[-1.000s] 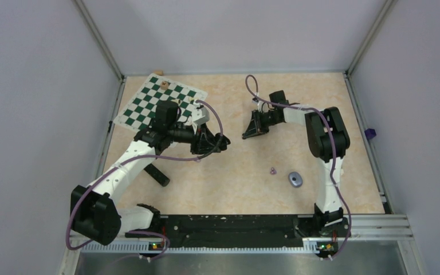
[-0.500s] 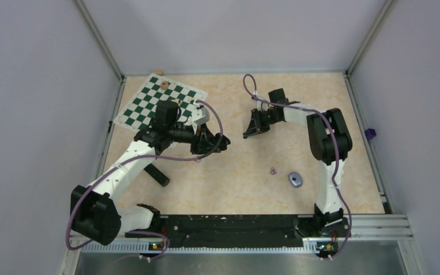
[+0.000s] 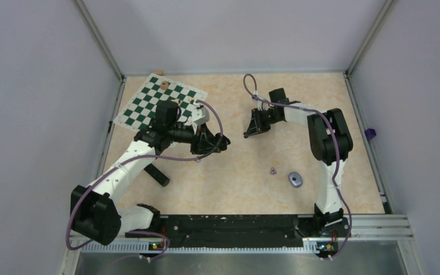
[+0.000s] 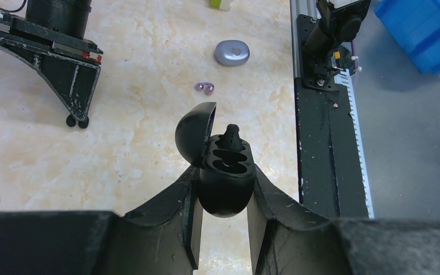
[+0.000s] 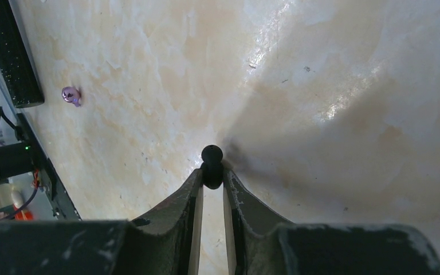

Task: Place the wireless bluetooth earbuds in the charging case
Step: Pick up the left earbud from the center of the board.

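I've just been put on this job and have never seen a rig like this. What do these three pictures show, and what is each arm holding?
Two robot arms with two-finger grippers work over one table. The wide picture looks down from above. The other two come from a camera on each wrist. The left gripper clamps an open black charging case. The right gripper pinches a black earbud at its fingertips. On the table lie a purple earbud, a grey oval case and a chessboard.
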`<state>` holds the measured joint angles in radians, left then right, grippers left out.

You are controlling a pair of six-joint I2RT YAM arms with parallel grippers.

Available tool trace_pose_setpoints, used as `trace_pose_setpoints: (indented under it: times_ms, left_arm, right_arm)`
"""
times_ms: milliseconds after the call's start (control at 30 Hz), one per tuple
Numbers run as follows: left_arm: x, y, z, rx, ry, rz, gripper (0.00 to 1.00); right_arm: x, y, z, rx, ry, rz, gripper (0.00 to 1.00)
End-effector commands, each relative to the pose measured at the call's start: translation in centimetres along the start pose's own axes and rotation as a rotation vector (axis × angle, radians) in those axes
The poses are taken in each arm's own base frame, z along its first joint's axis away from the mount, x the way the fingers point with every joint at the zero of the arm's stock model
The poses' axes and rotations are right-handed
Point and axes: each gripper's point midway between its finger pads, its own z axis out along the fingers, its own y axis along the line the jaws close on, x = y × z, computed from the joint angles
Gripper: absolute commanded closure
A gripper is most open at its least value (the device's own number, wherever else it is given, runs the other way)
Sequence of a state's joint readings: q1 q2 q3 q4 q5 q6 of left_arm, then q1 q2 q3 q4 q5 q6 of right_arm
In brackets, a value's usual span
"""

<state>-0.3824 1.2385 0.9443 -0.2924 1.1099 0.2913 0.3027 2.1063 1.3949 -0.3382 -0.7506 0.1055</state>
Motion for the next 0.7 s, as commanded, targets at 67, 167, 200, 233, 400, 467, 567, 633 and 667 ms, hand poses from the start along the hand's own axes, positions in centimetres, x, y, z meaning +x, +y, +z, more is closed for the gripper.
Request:
trace_pose_setpoints:
  times_ms: [67, 167, 200, 233, 400, 467, 567, 633, 667]
  left_arm:
    - [-1.94, -0.62, -0.2, 0.02, -0.035, 0.08, 1.0]
    - [-2.02, -0.7, -0.24, 0.02, -0.036, 0.079, 1.0]
    - [-2.01, -0.71, -0.22, 0.02, -0.036, 0.08, 1.0]
    - [-2.02, -0.7, -0.23, 0.02, -0.036, 0.08, 1.0]
    - [-1.98, -0.65, -0.2, 0.02, -0.035, 0.077, 1.0]
    - [-2.04, -0.63, -0.22, 0.02, -0.036, 0.078, 1.0]
    - [-2.05, -0.65, -0.21, 0.021, -0.036, 0.076, 1.0]
    - [-2.09, -0.64, -0.21, 0.02, -0.036, 0.079, 1.0]
    - [-2.03, -0.63, -0.19, 0.02, -0.035, 0.077, 1.0]
  right_arm:
    - [-1.18, 0.65, -0.89, -0.029, -0.035, -0.02, 0.8]
    - [-1.3, 0.67, -1.09, -0.036, -0.044, -0.014, 0.8]
    - [-1.27, 0.65, -1.12, -0.035, -0.045, -0.012, 0.8]
    - [-1.4, 0.65, -1.21, -0.036, -0.05, -0.015, 0.8]
    - [-1.52, 0.51, -1.18, -0.032, -0.063, -0.013, 0.81]
    - [-1.47, 0.35, -0.94, -0.034, -0.061, -0.006, 0.8]
    - [-1.3, 0.19, -0.6, -0.042, -0.055, 0.006, 0.81]
    - [-1.33, 0.27, -0.57, -0.05, -0.056, 0.009, 0.81]
    - [-1.35, 0.32, -0.55, -0.053, -0.057, 0.009, 0.81]
